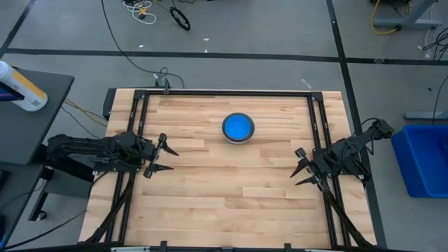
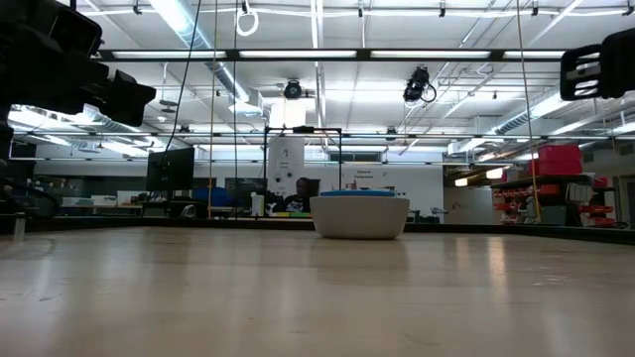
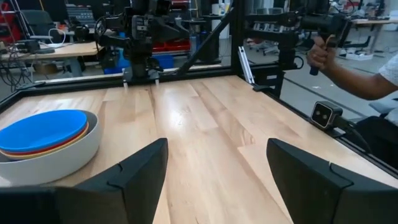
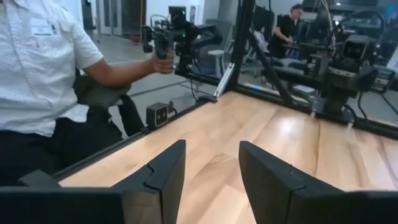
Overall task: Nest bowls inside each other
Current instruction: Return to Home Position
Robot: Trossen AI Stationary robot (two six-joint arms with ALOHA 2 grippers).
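One stack of nested bowls [image 1: 238, 128] stands on its base on the wooden table, a little beyond the middle. The grey bowl [image 3: 56, 163] is outermost. A blue bowl [image 3: 40, 129] lies on top, and red and yellow rims show under it. In the low view the stack [image 2: 359, 215] sits alone at mid-table. My left gripper [image 1: 173, 159] hovers open at the table's left side, pointing level toward the right, with the stack off to its far side. My right gripper [image 1: 293, 163] hovers open at the right side, pointing left. Nothing lies between either pair of fingers.
Black frame rails [image 1: 140, 126] run along the left, right and far edges of the table. A person [image 4: 43, 74] sits beyond the near edge, one hand [image 3: 320, 53] on a handle. A small camera box [image 3: 324, 114] sits at that edge. A blue bin [image 1: 423, 157] stands on the floor at the right.
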